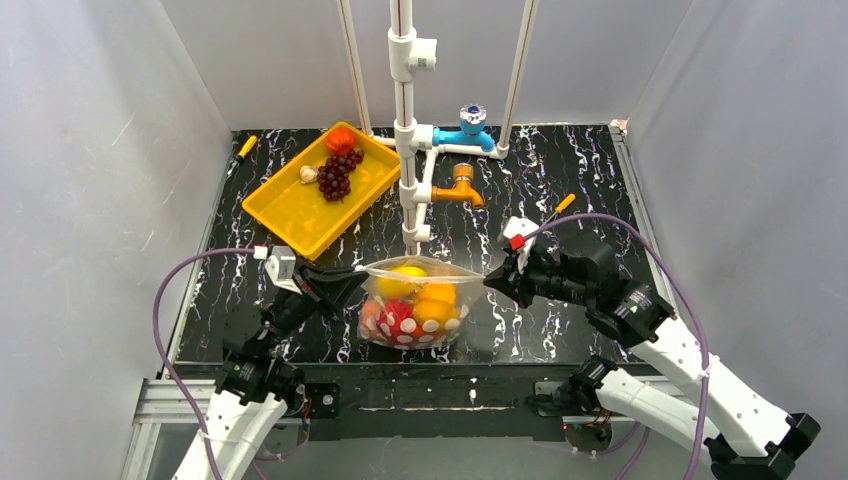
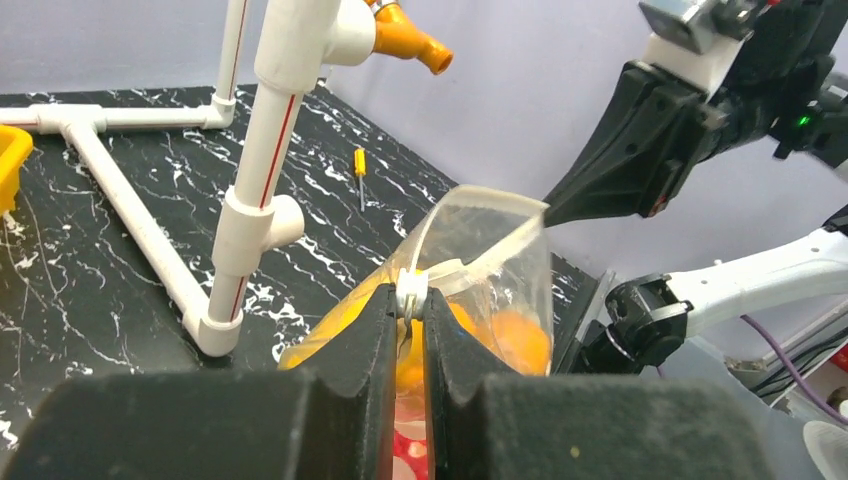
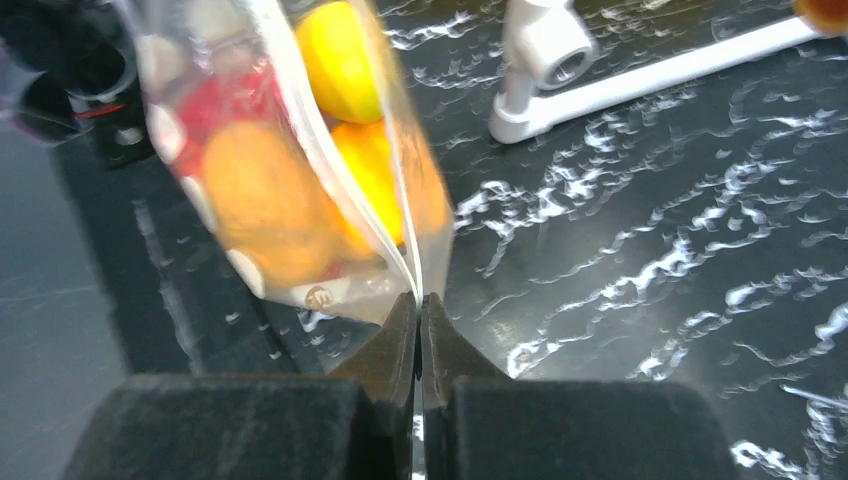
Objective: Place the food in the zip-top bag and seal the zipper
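Black marbled table [image 1: 560, 190] with white veins, plain grey walls around it. From above, a clear dotted bag [image 1: 457, 276] is held upright and stretched between the two arms near the front edge, bulging with glossy round food [image 1: 432, 300] in yellow, orange and red. At its left top corner the left gripper [image 1: 352, 277] pinches it, at its right the right gripper [image 1: 492, 283]. Behind sits a yellow plastic tray [image 1: 285, 215] with dark grapes [image 1: 335, 178], a red fruit [image 1: 341, 139] and white garlic [image 1: 309, 174], beside a white pipe frame [image 1: 405, 130]

Left wrist view: black wedge-shaped fingers are clamped tight on the zipper's small white slider; crinkly film sags below it

Right wrist view: the jaws are pressed together on the bag's thin edge, smooth fruit bulging against the film
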